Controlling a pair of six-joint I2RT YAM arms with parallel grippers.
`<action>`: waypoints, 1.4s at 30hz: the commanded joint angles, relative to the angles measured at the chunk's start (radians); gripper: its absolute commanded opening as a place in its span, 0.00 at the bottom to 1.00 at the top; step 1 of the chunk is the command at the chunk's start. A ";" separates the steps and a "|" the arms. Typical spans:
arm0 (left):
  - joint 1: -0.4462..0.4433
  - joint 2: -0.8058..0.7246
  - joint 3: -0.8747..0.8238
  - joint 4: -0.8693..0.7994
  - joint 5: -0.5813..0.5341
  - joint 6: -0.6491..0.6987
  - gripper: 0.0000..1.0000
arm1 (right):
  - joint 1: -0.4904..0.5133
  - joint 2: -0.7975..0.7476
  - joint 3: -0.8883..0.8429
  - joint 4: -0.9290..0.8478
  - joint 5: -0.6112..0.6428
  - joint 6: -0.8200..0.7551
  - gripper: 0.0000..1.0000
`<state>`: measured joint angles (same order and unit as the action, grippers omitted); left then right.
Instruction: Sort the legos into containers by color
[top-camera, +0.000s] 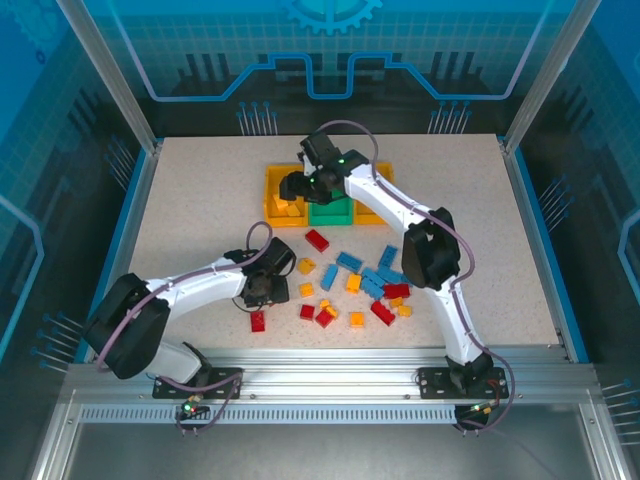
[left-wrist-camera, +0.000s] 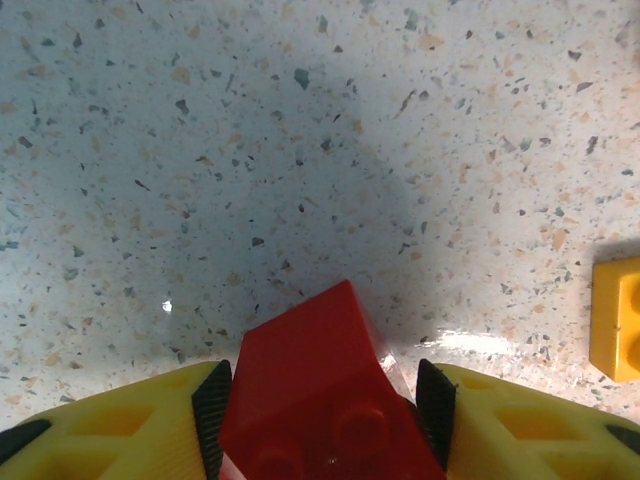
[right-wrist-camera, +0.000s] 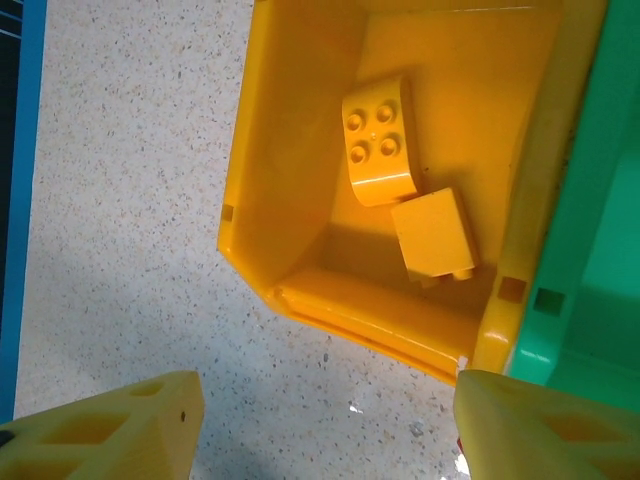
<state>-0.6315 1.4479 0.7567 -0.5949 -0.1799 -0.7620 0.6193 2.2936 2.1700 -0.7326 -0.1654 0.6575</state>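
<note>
Speckled worktop (top-camera: 200, 200): left gripper (left-wrist-camera: 325, 405) fingers (left-wrist-camera: 120, 425) close around a red brick (left-wrist-camera: 310, 370), presumably for binning; right gripper (right-wrist-camera: 320, 425) fingers apart, empty, above yellow-orange bin (right-wrist-camera: 250, 150) holding two orange-yellow bricks (right-wrist-camera: 380, 140); loose legos (top-camera: 355, 285) mid-worktop.

I work on a pale speckled surface (top-camera: 200, 210) edged in blue, walled by tinted blue panels (top-camera: 420, 50) printed with circuit lines, held in aluminium posts (top-camera: 105, 70).
</note>
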 joint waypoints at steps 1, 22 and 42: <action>-0.008 0.015 0.043 -0.009 -0.019 -0.010 0.51 | -0.021 -0.071 -0.030 0.006 0.016 -0.028 0.69; 0.037 0.091 0.362 -0.050 -0.089 0.178 0.36 | -0.106 -0.473 -0.601 0.073 0.176 -0.177 0.70; 0.122 0.691 1.154 -0.038 0.013 0.411 0.36 | -0.136 -0.852 -1.193 0.255 0.213 -0.329 0.70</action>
<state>-0.5186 2.0964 1.8374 -0.6239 -0.2012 -0.3885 0.4778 1.4872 1.0023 -0.5430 0.0383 0.3721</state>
